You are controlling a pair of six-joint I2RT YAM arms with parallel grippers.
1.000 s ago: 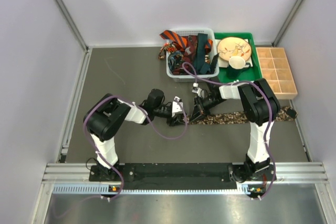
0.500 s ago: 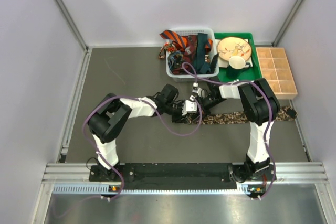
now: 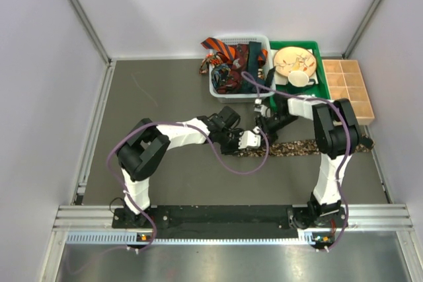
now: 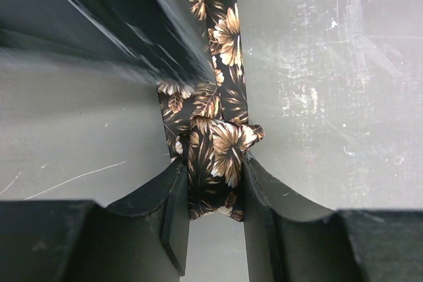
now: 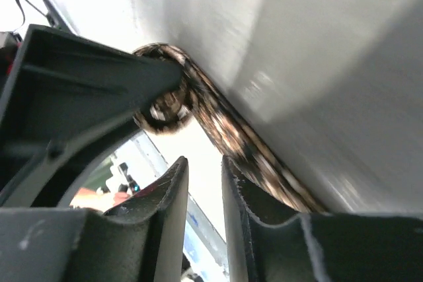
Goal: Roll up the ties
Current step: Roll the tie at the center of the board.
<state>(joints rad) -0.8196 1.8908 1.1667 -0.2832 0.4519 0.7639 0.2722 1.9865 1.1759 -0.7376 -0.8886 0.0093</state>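
A brown-black speckled tie (image 3: 310, 146) lies flat along the table, running right toward the far edge. Its left end is wound into a small roll (image 4: 221, 146). My left gripper (image 3: 256, 139) is shut on that roll (image 4: 213, 189), and the loose strip (image 4: 225, 31) runs away from it. My right gripper (image 3: 266, 123) hovers just behind the roll; in its wrist view the jaws (image 5: 205, 183) stand narrowly apart with nothing between them, beside the roll (image 5: 162, 111). More ties, orange-black striped (image 3: 218, 47), dark red (image 3: 250, 57) and dark teal (image 3: 256, 78), are heaped in the basket.
The white mesh basket (image 3: 239, 95) stands at the back centre. Next to it is a green tray (image 3: 322, 87) with a plate and a cup. A wooden compartment box (image 3: 348, 90) stands at the right. The two arms' cables loop over the table's middle.
My left gripper has turned in place with the rolled end in it. My right gripper has shifted right and back, away from the roll.
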